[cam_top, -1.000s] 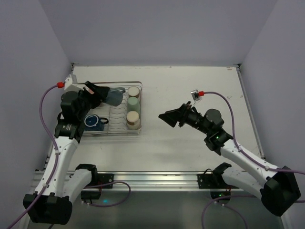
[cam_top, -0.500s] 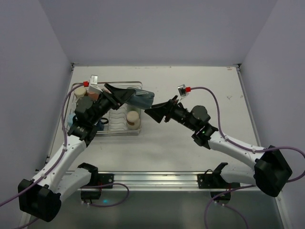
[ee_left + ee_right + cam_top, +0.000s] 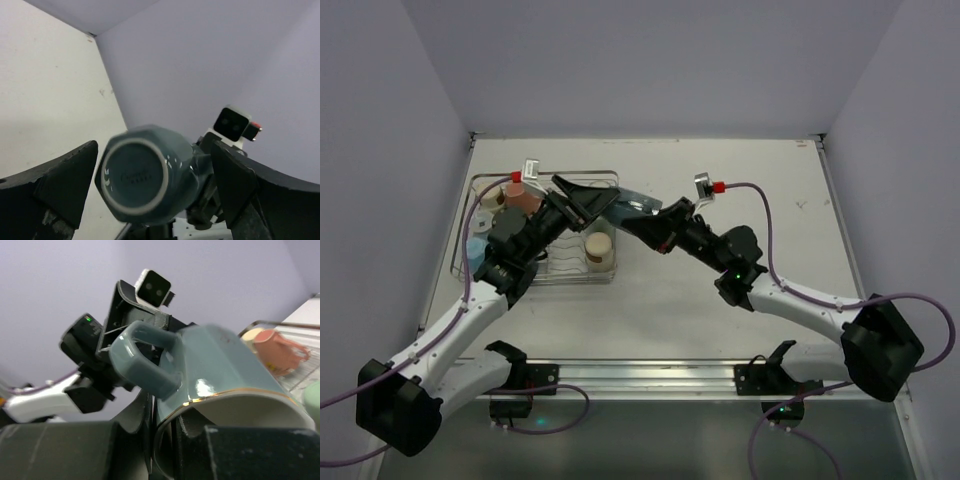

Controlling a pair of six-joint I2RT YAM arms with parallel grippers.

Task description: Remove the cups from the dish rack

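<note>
The hand-over has just flipped: the right fingers (image 3: pixel 655 228) have clamped onto the rim of the grey-teal mug (image 3: pixel 225 370), while the left fingers (image 3: pixel 65 182) have spread and stand off its base (a gap on each side). The mug hangs in the air between both pairs, clear of the dish rack (image 3: pixel 560 282), so the left pair can probably withdraw
</note>
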